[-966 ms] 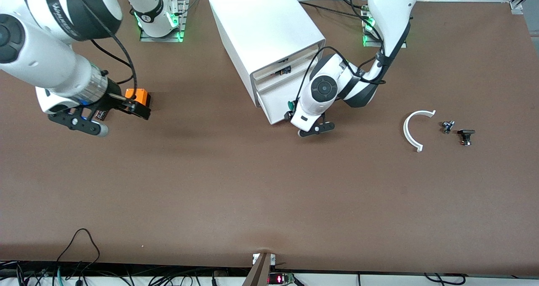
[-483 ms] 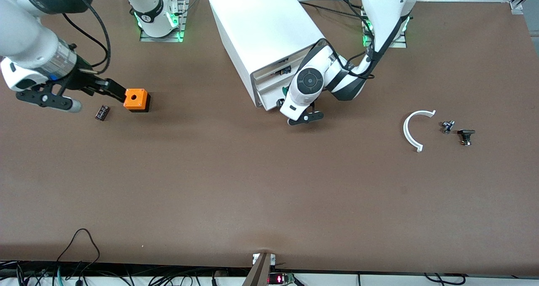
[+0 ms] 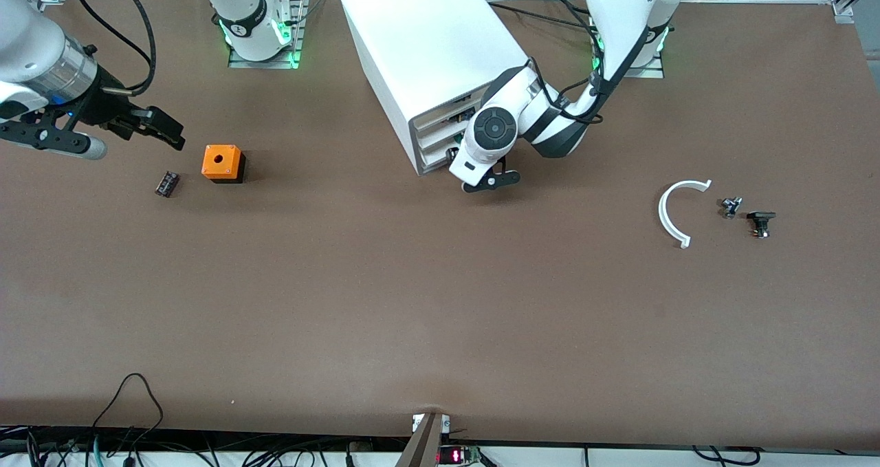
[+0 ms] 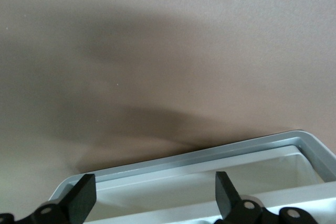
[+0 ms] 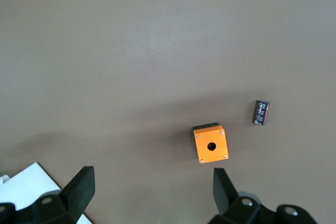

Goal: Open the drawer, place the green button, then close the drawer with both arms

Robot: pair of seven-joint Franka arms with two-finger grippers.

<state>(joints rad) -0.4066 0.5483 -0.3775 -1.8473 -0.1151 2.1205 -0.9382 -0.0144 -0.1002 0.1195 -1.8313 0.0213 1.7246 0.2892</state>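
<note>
White plastic makes up the cabinet, which stands on the brown table near the arms' bases. The drawers are pushed in, about flush with its front. In the left wrist view the drawer's grey-white rim shows, and the part of the front that can be seen is bare white. A bit of the green button can be seen at the cabinet's front, beside the left arm's hand.

The left arm bends down from its base, and the left gripper sits right at the drawer's front. Its two black fingers are spread apart over the drawer's edge and hold nothing.

The right arm is still drawing back at its end of the table. The right gripper hangs over the bare table, fingers wide apart and holding nothing. An orange box with a round hole lies at about 4 o'clock from it in the front view, and a small black block lies just beside the box at about 8 o'clock.

At about 4 o'clock from the cabinet lie a white curved piece and two small dark parts.
</note>
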